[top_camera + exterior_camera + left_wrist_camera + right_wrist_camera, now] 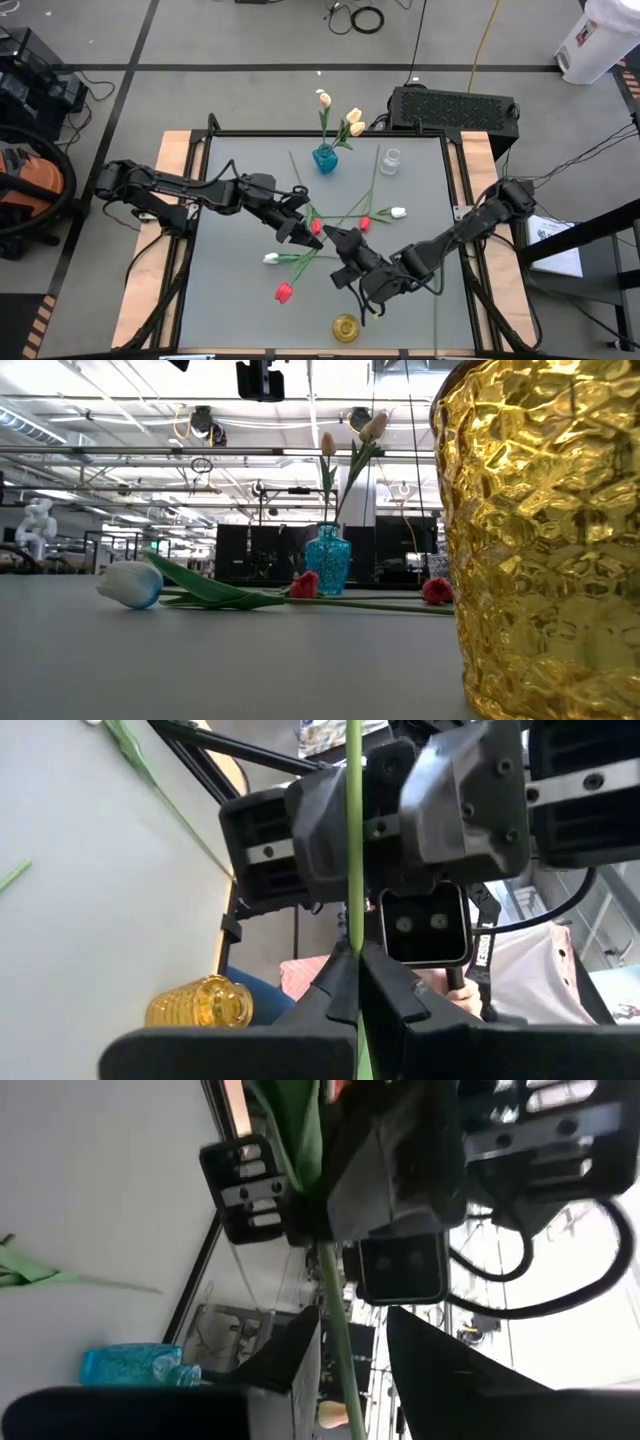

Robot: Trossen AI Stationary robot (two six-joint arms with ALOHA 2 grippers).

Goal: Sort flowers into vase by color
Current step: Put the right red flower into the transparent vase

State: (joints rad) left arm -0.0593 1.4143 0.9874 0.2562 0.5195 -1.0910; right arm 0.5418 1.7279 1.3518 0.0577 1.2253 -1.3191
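From above, the left claw point(300, 229) and right claw point(335, 238) meet at mid-surface point(420, 300) around a red tulip point(316, 227). The dark arms hide how each claw sits on it. Other tulips lie loose: a white one point(271, 258), a red one point(284, 292), another white point(398, 212), another red. Three cream tulips point(353, 117) stand in the blue vase point(325, 159).

At surface height, the gold vase point(540, 540) fills the right edge, cut off; neither claw shows.

The left wrist camera shows the left claw point(358, 965) clenched on a green stem point(353, 830), fingers pressed together.

The right wrist camera shows the right claw point(352, 1330) partly spread, the stem point(338, 1315) lying against one finger point(300, 1345); I cannot tell whether it grips.
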